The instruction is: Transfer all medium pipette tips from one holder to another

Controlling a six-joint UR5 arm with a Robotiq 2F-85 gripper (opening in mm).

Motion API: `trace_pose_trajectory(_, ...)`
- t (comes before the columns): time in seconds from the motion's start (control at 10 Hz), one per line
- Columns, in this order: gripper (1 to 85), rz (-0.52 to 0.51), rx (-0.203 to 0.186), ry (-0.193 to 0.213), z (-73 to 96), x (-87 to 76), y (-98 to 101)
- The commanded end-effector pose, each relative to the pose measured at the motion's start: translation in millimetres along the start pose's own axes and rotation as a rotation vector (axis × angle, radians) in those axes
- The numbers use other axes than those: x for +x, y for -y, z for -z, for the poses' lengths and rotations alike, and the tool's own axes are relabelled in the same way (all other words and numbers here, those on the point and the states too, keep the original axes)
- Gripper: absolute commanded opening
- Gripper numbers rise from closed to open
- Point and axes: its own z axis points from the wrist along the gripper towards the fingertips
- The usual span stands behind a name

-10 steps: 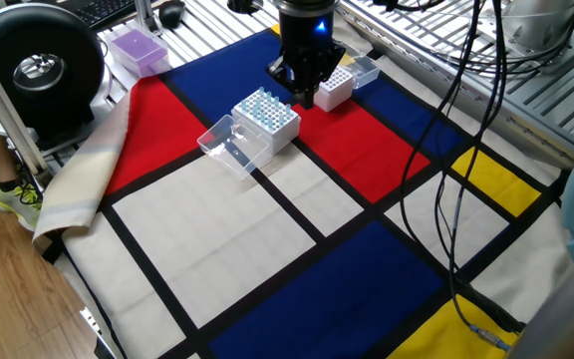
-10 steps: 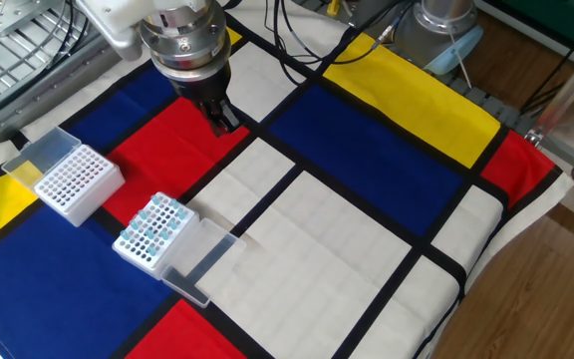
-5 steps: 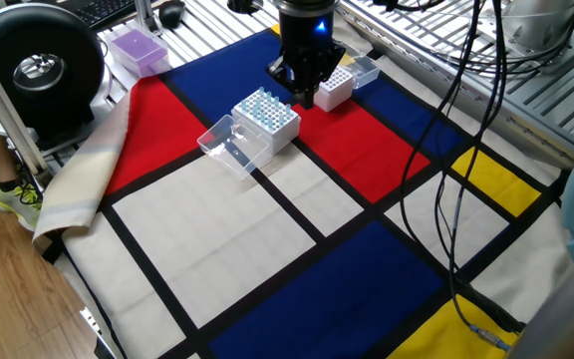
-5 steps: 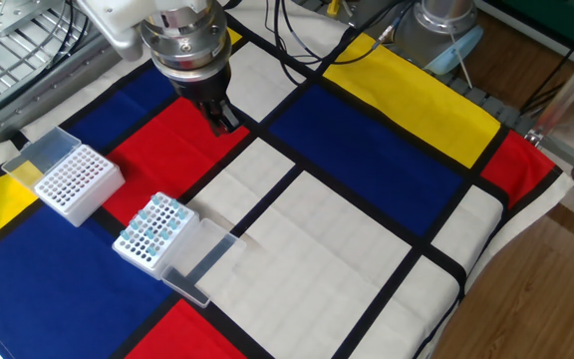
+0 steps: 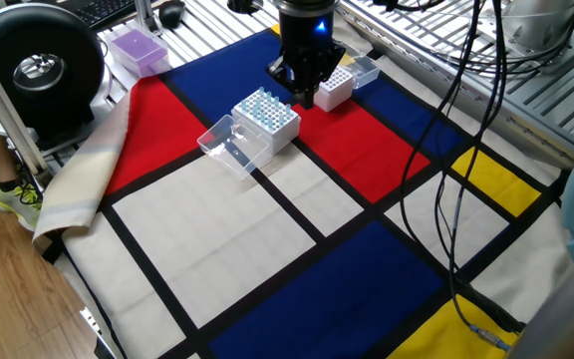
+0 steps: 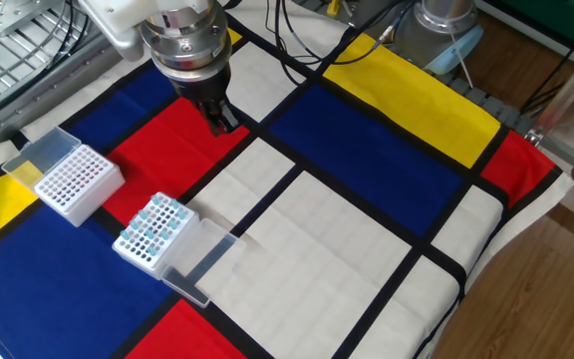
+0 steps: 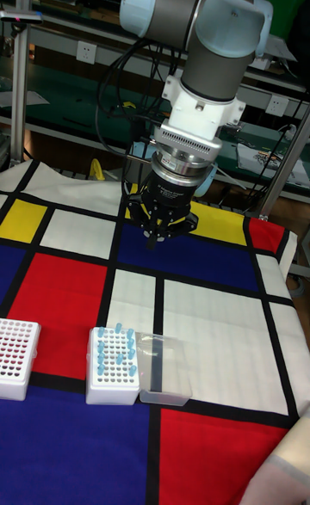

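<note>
Gripper [image 6: 223,120] hangs w/ fingers pressed together, nothing held, above white cloth approx 1 o'clock of rack w/ medium pipette tips [image 6: 154,225]; empty rack [image 6: 71,180] at 10.

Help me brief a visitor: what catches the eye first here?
The bright cloth of red, blue, yellow and white blocks covers the table. Above a white block hangs the gripper. Nearby stand two white racks, one holding pale blue tips, the other without any.

A wooden floor [image 6: 556,289] is seen beyond the table's edge; green-backed metal shelving [image 7: 60,32] is set behind its far edge.
</note>
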Motion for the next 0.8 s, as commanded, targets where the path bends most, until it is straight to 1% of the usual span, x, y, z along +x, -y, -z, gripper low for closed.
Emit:
trace_pose_trajectory(0.0,1.0,-0.004,-0.012,0.002,1.1,-0.5,-2.7)
trace_pose_trajectory(0.7,1.0,-0.012,-0.01,0.006,1.1,-1.2,-2.4)
